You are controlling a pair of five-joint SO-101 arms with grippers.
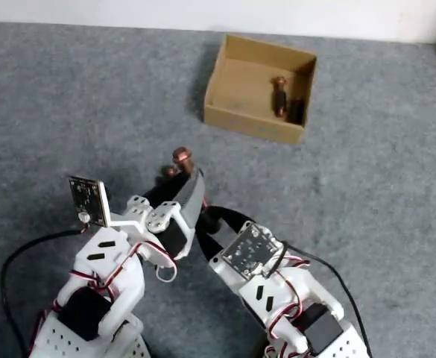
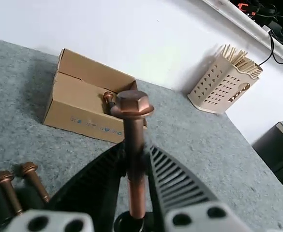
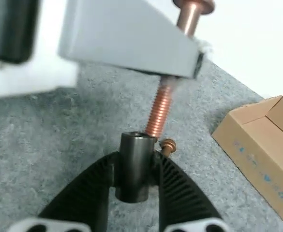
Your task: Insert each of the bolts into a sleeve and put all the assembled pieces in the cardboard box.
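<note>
Your left gripper [image 2: 136, 151] clamps a bolt [image 2: 133, 104] by its shank, threads free, so it can enter the sleeve [image 3: 133, 179] that your right gripper [image 3: 134, 158] pinches opposite (tip at the bore's mouth); the cardboard box [image 1: 255, 123], near the worktop's [image 1: 381, 224] far edge, holds one assembled piece [image 1: 279, 95].
</note>
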